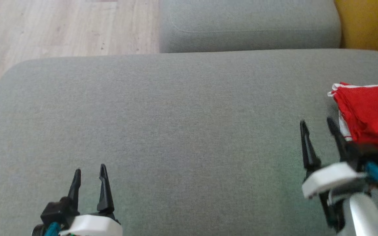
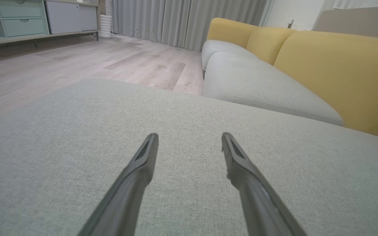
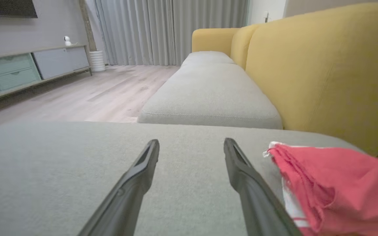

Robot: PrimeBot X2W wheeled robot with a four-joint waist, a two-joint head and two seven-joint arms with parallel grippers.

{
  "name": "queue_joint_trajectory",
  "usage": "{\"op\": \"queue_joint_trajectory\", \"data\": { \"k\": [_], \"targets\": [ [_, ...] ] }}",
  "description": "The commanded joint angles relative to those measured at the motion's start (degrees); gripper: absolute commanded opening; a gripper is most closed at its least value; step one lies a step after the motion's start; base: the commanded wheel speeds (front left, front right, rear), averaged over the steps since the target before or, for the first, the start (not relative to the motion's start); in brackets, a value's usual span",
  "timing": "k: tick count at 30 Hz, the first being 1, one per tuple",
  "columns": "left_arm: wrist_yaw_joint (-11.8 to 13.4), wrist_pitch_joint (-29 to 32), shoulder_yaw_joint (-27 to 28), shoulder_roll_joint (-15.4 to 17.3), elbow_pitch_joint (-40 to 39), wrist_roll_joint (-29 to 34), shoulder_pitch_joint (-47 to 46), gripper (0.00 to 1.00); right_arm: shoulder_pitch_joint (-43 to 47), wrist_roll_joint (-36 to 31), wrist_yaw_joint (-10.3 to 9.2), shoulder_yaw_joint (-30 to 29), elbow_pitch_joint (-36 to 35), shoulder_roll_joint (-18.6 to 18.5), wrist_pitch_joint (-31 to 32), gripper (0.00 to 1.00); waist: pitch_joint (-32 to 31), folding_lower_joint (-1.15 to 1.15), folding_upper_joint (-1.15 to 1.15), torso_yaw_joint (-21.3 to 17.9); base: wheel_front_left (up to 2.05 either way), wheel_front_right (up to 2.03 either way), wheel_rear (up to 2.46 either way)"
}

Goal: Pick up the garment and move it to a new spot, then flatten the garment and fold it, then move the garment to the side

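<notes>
Now, garment: folded red-and-white cloth garment [image 1: 369, 114] was laid on grey sofa cushion [image 1: 176, 114].
Left fingers [image 1: 104, 186]: spread wide, empty.
Right fingers [image 1: 308, 147]: spread wide, empty.

The left pincer [image 1: 90, 168] sits low on the left, with its two dark fingers spread apart and pointing forward, holding nothing. The right pincer [image 1: 317, 122] reaches farther forward on the right and leans a little to the left. Its fingers are wide apart and empty too, and its pale arm [image 1: 364, 213] shows behind it.
</notes>
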Motion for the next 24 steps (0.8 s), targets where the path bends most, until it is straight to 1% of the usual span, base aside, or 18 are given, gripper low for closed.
{"op": "queue_joint_trajectory", "data": {
  "k": [1,6,10,17,24],
  "targets": [
    [-0.02,-0.62,1.86,1.05,-1.38,0.06,-1.91,1.0,-1.28,0.72,-0.04,1.68,-2.3,-0.02,-0.91,1.0,-0.48,0.01,0.0,0.56,0.0,0.0,0.0],
    [0.02,-0.67,1.1,0.46,-0.98,0.02,-1.0,1.0,3.7,4.14,-0.04,3.02,-1.74,0.0,-4.66,1.0,-1.02,0.01,0.0,1.05,0.0,0.0,0.0],
    [-0.07,-0.54,0.17,0.08,-0.36,0.25,-0.51,1.0,4.96,4.46,-0.04,4.17,-0.04,0.01,-6.87,1.0,-1.4,0.01,0.0,1.08,0.0,0.0,0.0],
    [0.03,-0.5,-1.03,-0.24,1.02,0.82,-0.54,1.0,5.37,4.79,-0.04,5.44,2.43,0.01,-8.21,1.0,-1.94,0.01,0.0,0.95,0.0,0.0,0.0],
    [0.07,-0.45,-1.64,-0.54,1.47,0.84,-0.76,1.0,5.5,5.2,-0.04,5.95,3.65,0.01,-8.15,1.0,-1.93,0.01,0.0,0.9,0.0,0.0,0.0]
  ]
}}
